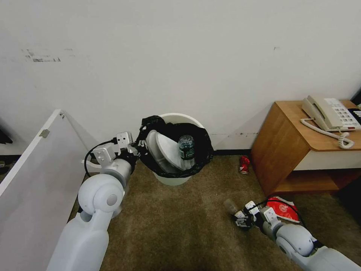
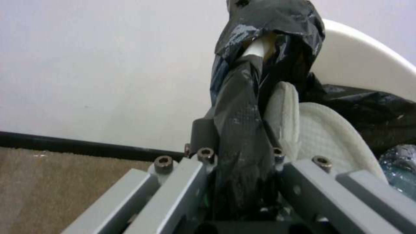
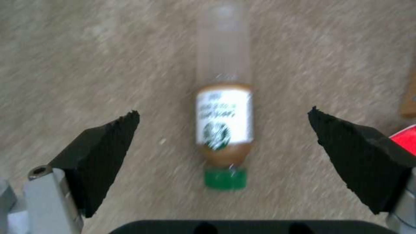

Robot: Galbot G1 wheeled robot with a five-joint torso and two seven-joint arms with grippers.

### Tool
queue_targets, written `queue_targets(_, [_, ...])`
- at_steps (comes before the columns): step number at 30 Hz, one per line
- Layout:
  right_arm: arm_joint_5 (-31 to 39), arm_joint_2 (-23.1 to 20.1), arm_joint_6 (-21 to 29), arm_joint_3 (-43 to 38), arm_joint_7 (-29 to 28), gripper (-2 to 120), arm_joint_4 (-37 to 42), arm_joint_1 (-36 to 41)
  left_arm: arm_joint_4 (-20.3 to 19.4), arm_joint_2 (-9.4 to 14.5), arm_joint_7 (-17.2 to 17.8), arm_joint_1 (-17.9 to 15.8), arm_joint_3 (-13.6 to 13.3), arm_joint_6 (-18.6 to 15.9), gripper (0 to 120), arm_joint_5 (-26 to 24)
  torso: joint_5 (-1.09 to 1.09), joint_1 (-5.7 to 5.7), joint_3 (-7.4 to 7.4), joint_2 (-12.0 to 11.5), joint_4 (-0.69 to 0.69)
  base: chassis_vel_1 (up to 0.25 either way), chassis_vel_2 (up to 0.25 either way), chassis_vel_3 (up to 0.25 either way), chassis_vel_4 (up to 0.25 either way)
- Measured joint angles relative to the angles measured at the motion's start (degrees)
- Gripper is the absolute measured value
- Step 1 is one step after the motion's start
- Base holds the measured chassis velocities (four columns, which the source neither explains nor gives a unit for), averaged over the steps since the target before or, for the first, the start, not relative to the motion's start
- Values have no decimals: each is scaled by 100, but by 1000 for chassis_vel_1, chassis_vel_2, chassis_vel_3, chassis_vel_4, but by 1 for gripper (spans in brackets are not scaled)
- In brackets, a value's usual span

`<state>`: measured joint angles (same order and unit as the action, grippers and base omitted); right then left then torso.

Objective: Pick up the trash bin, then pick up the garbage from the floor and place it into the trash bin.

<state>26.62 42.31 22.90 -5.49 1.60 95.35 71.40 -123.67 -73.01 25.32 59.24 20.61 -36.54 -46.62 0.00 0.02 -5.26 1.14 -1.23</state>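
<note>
The small bottle point(image 3: 224, 128) lies on its side on the carpet point(image 1: 180, 226), directly under the right gripper point(image 3: 223, 143), whose fingers stand wide apart on either side of it. Its long axis runs between the two pads point(image 3: 102, 156), green cap nearest the wrist, so closing should pinch it across its width. The right arm is plainly the nearer one. The left gripper point(image 1: 138, 146) is clamped on the bag-covered rim of the trash bin point(image 1: 176, 150), held off the floor against the wall, with two white slippers point(image 1: 165, 150) and a bottle already inside. A red packet point(image 1: 282, 209) lies partly behind the right wrist; a red can point(image 1: 244, 164) sits beside the wooden surface point(image 1: 297, 128). The bottle's label is too blurred to read.
</note>
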Motion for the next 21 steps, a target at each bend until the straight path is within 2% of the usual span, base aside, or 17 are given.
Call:
queue_targets(2, [17,-3,294,-20,-44,100,55,-6,0,-2,0,0,-3,1,5,1,0,0,0,0,0,0,0,0,0])
queue_targets(3, [35,-7,711,-74,-6,100,140,-9,1,-2,-2,0,-7,1,5,1,0,0,0,0,0,0,0,0,0])
queue_targets(4, [35,-7,711,-74,-6,100,140,-9,1,-2,-2,0,-7,1,5,1,0,0,0,0,0,0,0,0,0])
queue_targets(5, [23,-21,1088,-192,250,100,247,3,3,0,-2,-1,-7,2,5,1,0,0,0,0,-1,0,0,0,0])
queue_targets(6, [23,-21,1088,-192,250,100,247,3,3,0,-2,-1,-7,2,5,1,0,0,0,0,-1,0,0,0,0])
queue_targets(7, [-44,-34,1399,-310,543,100,334,6,15,6,-2,-3,-6,3,5,2,0,0,0,0,0,0,0,0,0])
queue_targets(9, [-248,-37,1625,-415,857,100,369,-40,42,1,-3,-16,-12,4,5,2,0,0,0,0,0,0,0,0,0])
queue_targets(16, [-326,-11,1621,-420,864,100,284,-158,132,-37,-5,-76,-62,9,5,10,0,0,0,0,-2,0,0,0,0])
queue_targets(21, [-252,84,1418,-342,868,100,24,-323,185,-47,-13,-102,-80,12,5,15,0,0,0,0,-1,0,0,0,0])
